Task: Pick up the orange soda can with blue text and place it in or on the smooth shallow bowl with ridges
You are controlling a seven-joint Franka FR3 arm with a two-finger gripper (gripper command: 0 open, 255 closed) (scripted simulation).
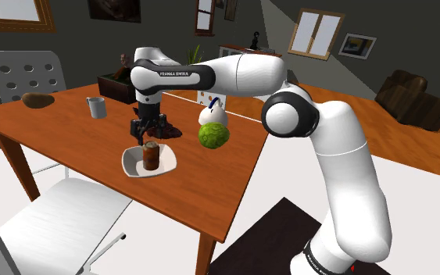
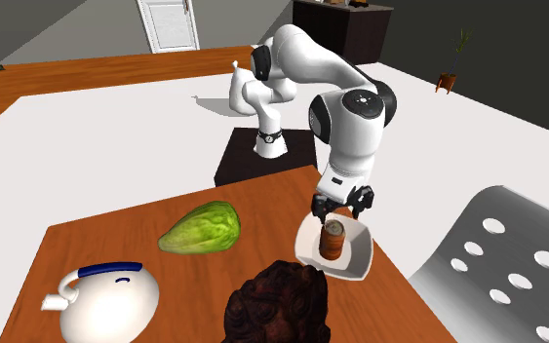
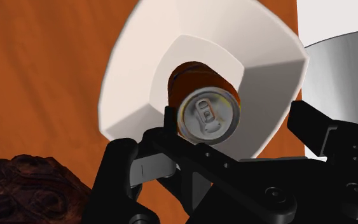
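The tool [image 1: 148, 133] is hanging just over the orange soda can [image 3: 206, 116]. Its fingers [image 3: 327, 137] are standing wide apart and clasping nothing. In the wrist view the can's silver lid is showing between them, closer to one finger, with open space on the other side.

The can is standing upright on the flat bottom of the white bowl [image 3: 139, 76], so its long axis is running straight up toward the tool, in line with the tool's own approach. As I judge it, the coming move is turning on this relation: the can is lying directly below the tool, not off to either side. A straight lift should be carrying the fingers clear. Any sideways drift would be risking a knock on the lid and tipping the can against the bowl's low wall. The placing is looking done, with only the withdrawal left.

The bowl is sitting on the orange-brown worktop [image 1: 69, 133], near its edge. Beyond it in the shoulder view, a bumpy green fruit [image 1: 212, 135] is lying just beside a white teapot [image 1: 212, 116], both apart from the bowl. Farther off a grey cup [image 1: 96, 107] is standing, and a pale perforated chair [image 1: 19, 78] is waiting behind the worktop.
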